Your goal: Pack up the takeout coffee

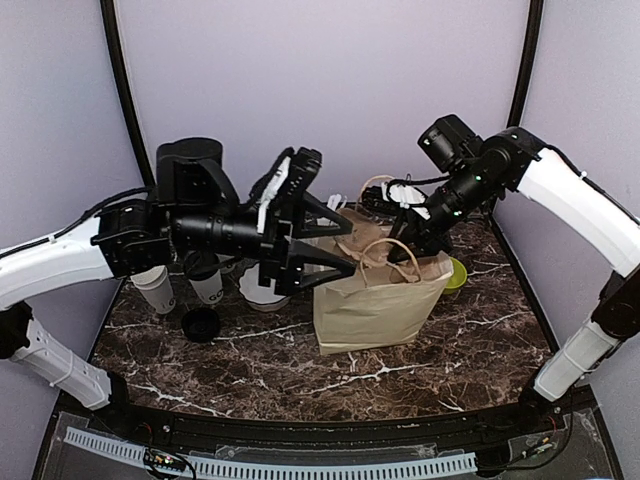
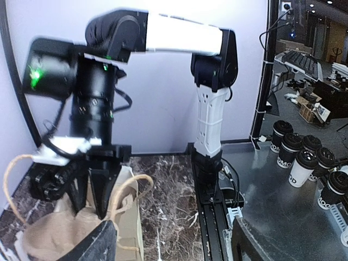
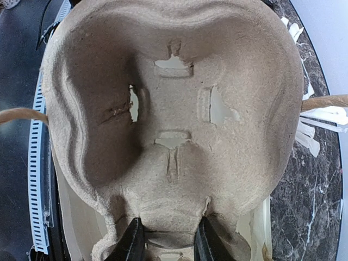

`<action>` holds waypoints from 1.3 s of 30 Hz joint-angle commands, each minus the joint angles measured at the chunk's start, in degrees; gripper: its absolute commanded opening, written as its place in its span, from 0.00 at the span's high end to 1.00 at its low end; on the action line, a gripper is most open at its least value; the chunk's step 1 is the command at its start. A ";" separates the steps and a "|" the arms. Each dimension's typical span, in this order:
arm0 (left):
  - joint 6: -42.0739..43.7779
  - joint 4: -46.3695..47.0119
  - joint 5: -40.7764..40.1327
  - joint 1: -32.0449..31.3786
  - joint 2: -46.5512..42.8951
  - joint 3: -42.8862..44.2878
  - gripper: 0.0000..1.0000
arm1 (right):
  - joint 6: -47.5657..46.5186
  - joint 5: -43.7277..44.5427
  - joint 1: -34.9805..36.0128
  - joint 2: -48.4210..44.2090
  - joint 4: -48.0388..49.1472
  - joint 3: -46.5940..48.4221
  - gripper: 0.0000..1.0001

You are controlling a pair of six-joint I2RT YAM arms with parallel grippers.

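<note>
Pulp carrier (image 3: 179,109) partway in bag (image 1: 375,300); coffee cups (image 1: 156,290) outside.

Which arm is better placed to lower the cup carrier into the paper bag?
Right. The right gripper pinches the cup carrier at the paper bag mouth; the left gripper stands open alongside.

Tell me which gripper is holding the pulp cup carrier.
The right gripper: it pinches the pulp carrier by its edge over the paper bag; the left gripper stands open beside the bag.
</note>
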 commanded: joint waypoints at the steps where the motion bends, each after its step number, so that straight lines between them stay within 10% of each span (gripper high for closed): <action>1: 3.42 -5.38 -4.37 -0.37 -9.08 2.10 0.25 | -0.63 2.82 0.83 0.35 -1.08 0.19 0.74; 39: 7.48 -6.90 -19.53 -0.24 -14.68 -4.76 0.25 | -1.11 15.04 6.50 13.80 -3.39 -2.79 0.71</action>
